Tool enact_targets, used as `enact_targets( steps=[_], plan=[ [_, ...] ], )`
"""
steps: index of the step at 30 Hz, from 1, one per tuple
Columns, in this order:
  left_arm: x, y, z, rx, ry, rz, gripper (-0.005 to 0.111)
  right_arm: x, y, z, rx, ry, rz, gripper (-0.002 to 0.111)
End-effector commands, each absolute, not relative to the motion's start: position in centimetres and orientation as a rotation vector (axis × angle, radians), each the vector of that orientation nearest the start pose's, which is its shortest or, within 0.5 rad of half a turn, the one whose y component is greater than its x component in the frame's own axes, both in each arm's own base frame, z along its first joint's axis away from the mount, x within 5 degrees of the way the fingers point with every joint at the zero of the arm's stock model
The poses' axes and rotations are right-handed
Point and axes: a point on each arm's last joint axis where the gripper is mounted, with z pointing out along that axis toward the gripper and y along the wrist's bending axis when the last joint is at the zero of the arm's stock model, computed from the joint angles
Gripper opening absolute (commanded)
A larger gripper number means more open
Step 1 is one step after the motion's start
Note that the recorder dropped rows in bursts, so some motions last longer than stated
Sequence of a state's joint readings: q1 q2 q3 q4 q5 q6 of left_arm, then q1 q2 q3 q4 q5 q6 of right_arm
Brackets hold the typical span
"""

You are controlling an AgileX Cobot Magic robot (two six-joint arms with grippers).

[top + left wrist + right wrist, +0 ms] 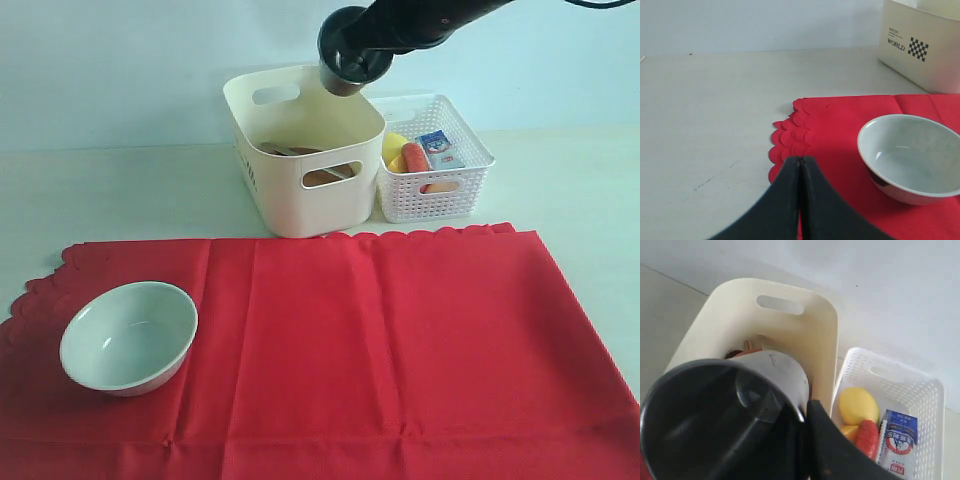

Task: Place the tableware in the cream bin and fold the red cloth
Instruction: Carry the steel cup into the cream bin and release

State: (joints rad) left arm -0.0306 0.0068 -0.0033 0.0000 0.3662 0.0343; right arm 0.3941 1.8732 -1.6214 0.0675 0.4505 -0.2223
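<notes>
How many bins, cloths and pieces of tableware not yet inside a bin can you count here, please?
Bins: 2 (cream bin, white lattice basket)
Cloths: 1 (red cloth)
Tableware outside the bins: 2 (pale bowl on the cloth, steel cup held above the cream bin)
Total: 5

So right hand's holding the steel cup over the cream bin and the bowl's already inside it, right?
No. The right hand does hold the steel cup over the cream bin, but the bowl isn't inside it: the exterior view shows it sitting on the red cloth, towards the cloth's left end.
</notes>
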Motion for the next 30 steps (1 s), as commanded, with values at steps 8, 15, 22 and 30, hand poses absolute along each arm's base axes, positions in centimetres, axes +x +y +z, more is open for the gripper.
enact_targets(
  steps=[8, 15, 22, 30],
  plan=[
    [5.3, -0.2, 18.1, 0.052, 1.841, -0.009, 0.0, 47.9, 16.8, 29.1, -0.672, 2.156, 0.414, 0.0],
    [5.3, -0.2, 18.1, 0.052, 1.841, -0.009, 0.0, 51.3, 18.0, 25.0, -0.738, 2.205, 0.443, 0.0],
    [5.3, -0.2, 18.1, 0.052, 1.841, -0.009, 0.0, 52.7, 18.1, 21.0, -0.79, 2.267, 0.396, 0.0],
    [5.3, -0.2, 18.1, 0.052, 1.841, -0.009, 0.0, 52.8, 18.2, 19.9, -0.798, 2.293, 0.402, 0.033]
  ],
)
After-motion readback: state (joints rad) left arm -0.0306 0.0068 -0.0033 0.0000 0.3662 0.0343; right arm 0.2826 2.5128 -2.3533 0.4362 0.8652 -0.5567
